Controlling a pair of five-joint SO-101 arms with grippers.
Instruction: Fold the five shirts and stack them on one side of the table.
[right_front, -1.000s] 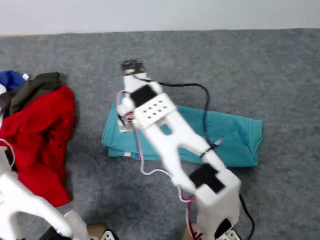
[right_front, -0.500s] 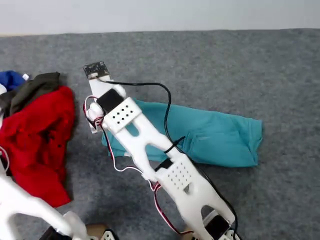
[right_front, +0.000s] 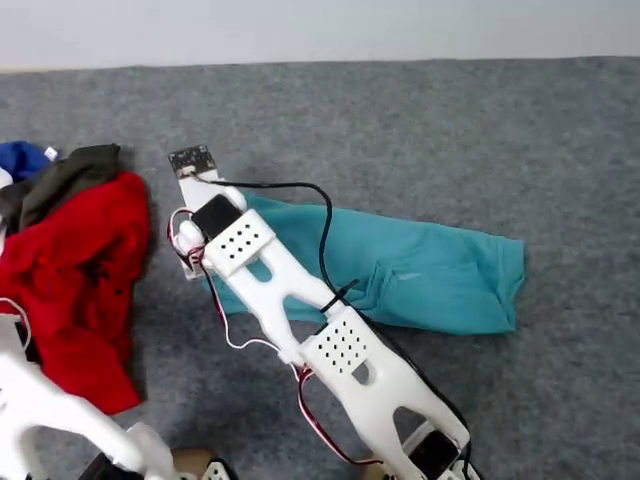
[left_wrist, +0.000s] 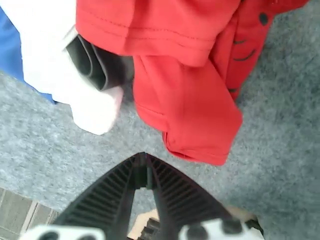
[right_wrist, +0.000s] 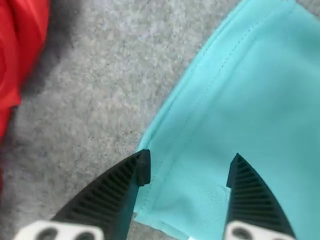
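A teal shirt (right_front: 430, 270) lies partly folded across the middle of the grey carpet. My right arm (right_front: 240, 240) stretches over the shirt's left end. In the right wrist view my right gripper (right_wrist: 190, 167) hangs open just above the hemmed corner of the teal shirt (right_wrist: 250, 110), one finger over the carpet and the other over the cloth. A heap at the left edge holds a red shirt (right_front: 85, 270), a dark olive shirt (right_front: 65, 175) and a blue shirt (right_front: 20, 157). My left gripper (left_wrist: 142, 162) is shut and empty above bare carpet, short of the red shirt (left_wrist: 185, 75).
In the left wrist view a white garment (left_wrist: 75, 55), a dark one (left_wrist: 100, 67) and a blue one (left_wrist: 10, 45) lie to the left of the red shirt. The left arm (right_front: 40, 400) rises at the front left corner. Grey carpet lies open at the back and right.
My right arm has swung a little left over the teal shirt's left end and lowered there. The left arm and the heap have stayed put.
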